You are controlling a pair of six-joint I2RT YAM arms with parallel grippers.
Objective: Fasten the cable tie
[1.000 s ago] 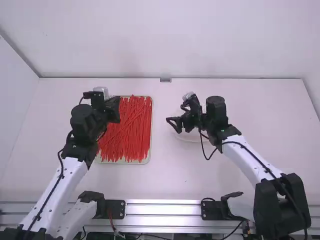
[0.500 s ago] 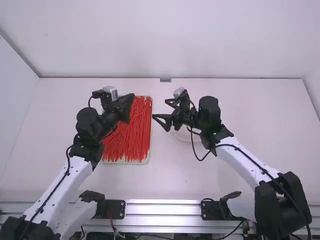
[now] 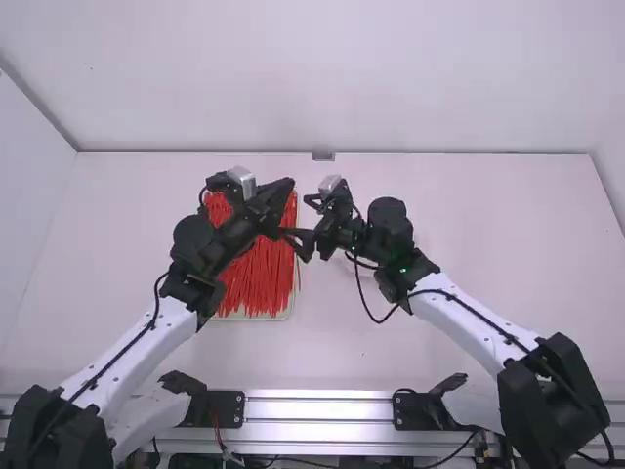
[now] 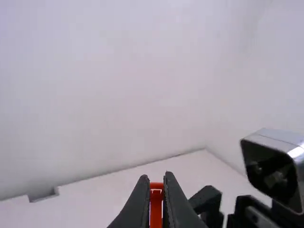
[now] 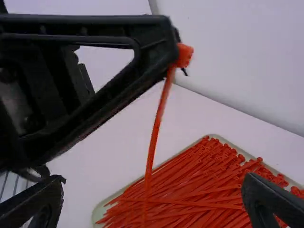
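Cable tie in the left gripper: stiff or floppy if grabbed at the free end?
Probably semi-flexible: the cable tie extends from the left gripper in a gentle curve, not limp. Likely very light, being a thin strip. Its smooth-looking plastic may slip in a pinch.

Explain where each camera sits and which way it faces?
High view: fixed above and behind the robot, facing forward and down onto the table; the left pincer and right pincer both show.
Left wrist view: on the left wrist, facing the far wall; its own fingers pinch a red cable tie.
Right wrist view: on the right wrist, facing the left pincer and the tray of ties; its own fingers spread wide.
Shared: both wrist views show the held cable tie.
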